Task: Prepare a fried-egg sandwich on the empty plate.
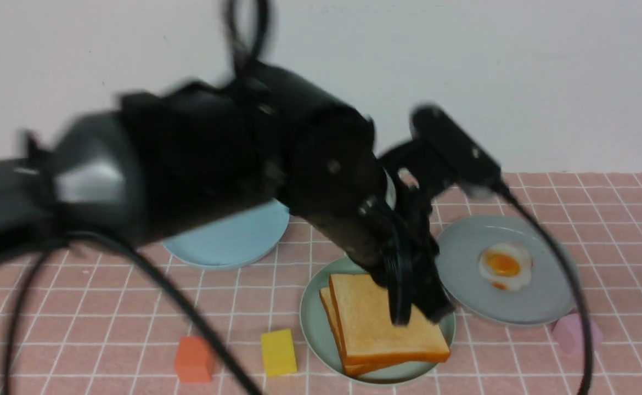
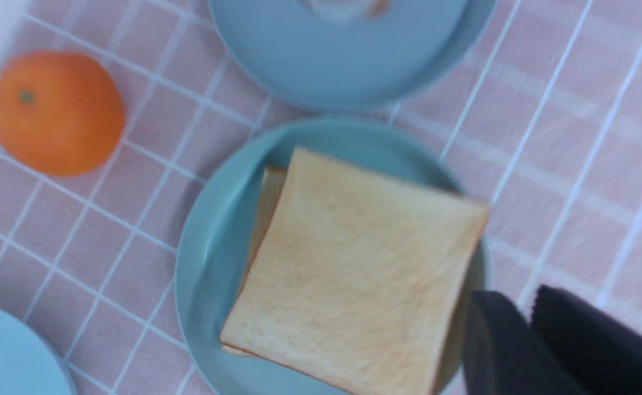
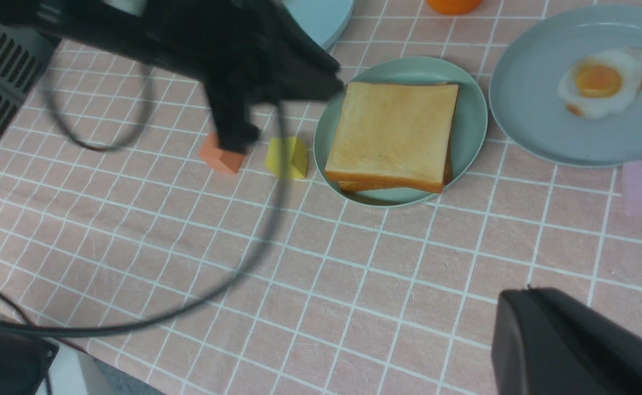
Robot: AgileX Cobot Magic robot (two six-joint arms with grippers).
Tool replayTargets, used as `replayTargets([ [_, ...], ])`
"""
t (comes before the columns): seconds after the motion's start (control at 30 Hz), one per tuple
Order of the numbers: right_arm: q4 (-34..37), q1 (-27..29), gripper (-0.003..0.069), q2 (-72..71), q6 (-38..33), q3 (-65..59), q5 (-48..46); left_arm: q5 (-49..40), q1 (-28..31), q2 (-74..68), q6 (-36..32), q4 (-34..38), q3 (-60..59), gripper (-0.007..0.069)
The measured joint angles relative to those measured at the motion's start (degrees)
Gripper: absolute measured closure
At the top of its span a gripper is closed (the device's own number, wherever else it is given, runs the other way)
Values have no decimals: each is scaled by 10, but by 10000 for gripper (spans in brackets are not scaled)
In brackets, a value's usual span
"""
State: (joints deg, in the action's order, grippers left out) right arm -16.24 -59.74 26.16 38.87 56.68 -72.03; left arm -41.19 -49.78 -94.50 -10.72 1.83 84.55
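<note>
pink tablecloth (image 3: 354,274) — mint plate (image 3: 472,109) holds stacked toast (image 3: 392,131); grey plate (image 3: 529,82), egg (image 3: 601,82)

A plain white wall (image 1: 518,66) closes the far side of the scene. A pink tablecloth (image 1: 617,263) with a white grid spans the near surface under even light.

Toast stack (image 1: 365,323) on middle plate (image 1: 310,318)
</note>
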Motion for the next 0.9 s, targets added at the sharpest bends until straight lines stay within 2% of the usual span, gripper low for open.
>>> replayTargets([
  [0.03, 0, 0, 627, 0, -1, 0, 0, -1, 0, 25, 10, 10, -1, 597],
  [0.07, 0, 0, 627, 0, -1, 0, 0, -1, 0, 30, 11, 11, -2, 613],
  [0.2, 1, 0, 628, 0, -1, 0, 0, 31, 0, 162, 24, 39, -57, 612],
  [0.37, 2, 0, 628, -1, -22, -1, 0, 129, 0, 384, 36, 70, -257, 612],
  [0.43, 2, 0, 628, -1, -29, -1, 0, 156, 0, 424, 37, 76, -302, 612],
  [0.5, -3, 0, 628, -1, -45, -9, 0, 248, 0, 536, 37, 115, -433, 612],
  [0.53, -4, 0, 628, -1, -47, -10, 0, 254, 0, 536, 37, 115, -433, 612],
  [0.67, -14, 0, 638, -1, -55, -24, 9, 349, 0, 661, 37, 161, -580, 612],
  [0.9, -13, 0, 662, -1, -56, -39, 46, 383, 0, 788, 39, 181, -673, 612],
])
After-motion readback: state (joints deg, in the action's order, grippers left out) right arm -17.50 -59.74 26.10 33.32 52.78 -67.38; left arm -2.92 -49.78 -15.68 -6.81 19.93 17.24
